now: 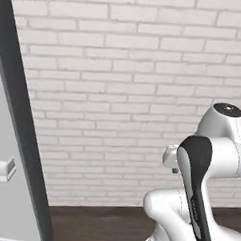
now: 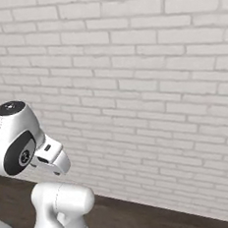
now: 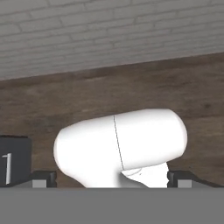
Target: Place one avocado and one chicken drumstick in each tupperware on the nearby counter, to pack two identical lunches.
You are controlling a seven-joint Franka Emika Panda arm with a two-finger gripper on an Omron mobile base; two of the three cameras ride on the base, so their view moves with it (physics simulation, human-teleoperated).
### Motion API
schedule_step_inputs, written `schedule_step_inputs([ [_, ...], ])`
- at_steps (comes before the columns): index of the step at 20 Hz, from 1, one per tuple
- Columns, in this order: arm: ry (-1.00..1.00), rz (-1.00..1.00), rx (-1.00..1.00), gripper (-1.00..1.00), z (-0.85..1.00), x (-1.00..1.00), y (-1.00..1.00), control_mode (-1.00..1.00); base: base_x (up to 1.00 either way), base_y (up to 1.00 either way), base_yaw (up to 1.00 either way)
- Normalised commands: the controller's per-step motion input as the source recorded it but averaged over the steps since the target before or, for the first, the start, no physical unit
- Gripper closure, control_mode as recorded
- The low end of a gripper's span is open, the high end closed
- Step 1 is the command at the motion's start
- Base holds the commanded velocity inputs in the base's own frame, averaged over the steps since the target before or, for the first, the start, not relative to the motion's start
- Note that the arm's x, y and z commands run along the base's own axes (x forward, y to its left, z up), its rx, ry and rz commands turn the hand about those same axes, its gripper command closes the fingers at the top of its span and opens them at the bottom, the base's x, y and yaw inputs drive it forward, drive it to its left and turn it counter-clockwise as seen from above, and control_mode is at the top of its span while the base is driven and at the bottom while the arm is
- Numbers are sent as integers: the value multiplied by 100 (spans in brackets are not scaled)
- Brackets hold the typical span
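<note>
The avocado, the chicken drumstick, the tupperware and the counter are out of view. In the hand view my gripper (image 3: 113,179) points down towards a dark wood floor. Its two dark fingertips (image 3: 43,178) stand far apart at the bottom corners, open, with nothing of the task between them. My arm is folded close to the base, low in both base views.
A white brick wall (image 1: 124,92) stands straight ahead, close by, with dark wood floor (image 3: 109,87) at its foot. A tall grey panel (image 1: 0,201) with a dark edge and a white shelf (image 1: 0,170) rises at the left. A dark box (image 3: 13,159) lies low at the hand view's left.
</note>
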Motion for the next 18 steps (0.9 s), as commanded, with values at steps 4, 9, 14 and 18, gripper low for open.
schedule_step_inputs([
  [4, 0, 0, 0, -100, 0, 0, 0, 100, 94, 0, 34],
  [9, 0, 0, 0, -100, 0, 0, 0, 100, 10, 0, 73],
  [14, 0, 0, 0, -100, 0, 0, 0, 100, 0, 7, 93],
  [18, 0, 0, 0, -100, 0, 0, 0, 100, 0, 0, 88],
])
